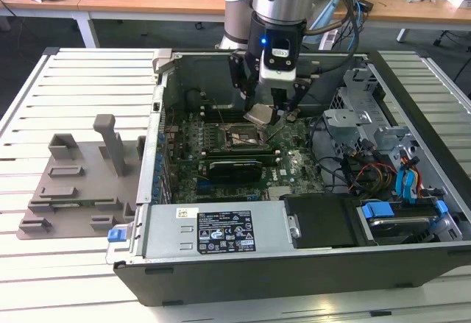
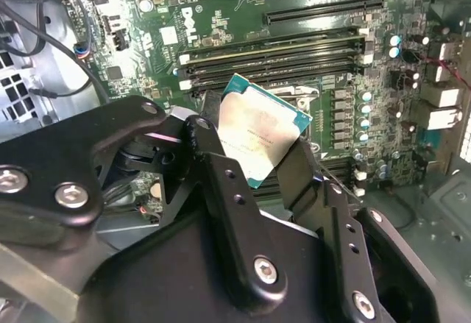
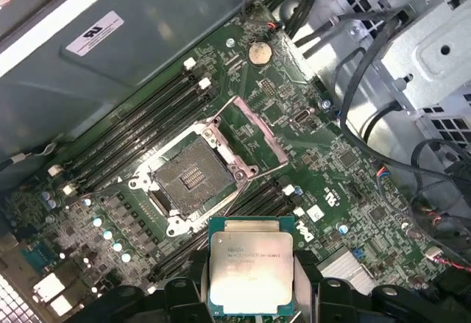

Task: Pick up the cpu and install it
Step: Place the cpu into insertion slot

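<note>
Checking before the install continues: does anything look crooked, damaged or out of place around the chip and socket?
In the exterior view the cpu hangs tilted in the gripper, not level, near the open, empty socket. No damage stands out.

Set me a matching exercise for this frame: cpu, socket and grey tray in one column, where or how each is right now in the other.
Things:
1. cpu
2. socket
3. grey tray

Places or states:
A. open and empty, on the board
B. outside the computer case, on the exterior view's left
C. clamped in the gripper, above the board

Pairs: 1-C, 2-A, 3-B.
</note>
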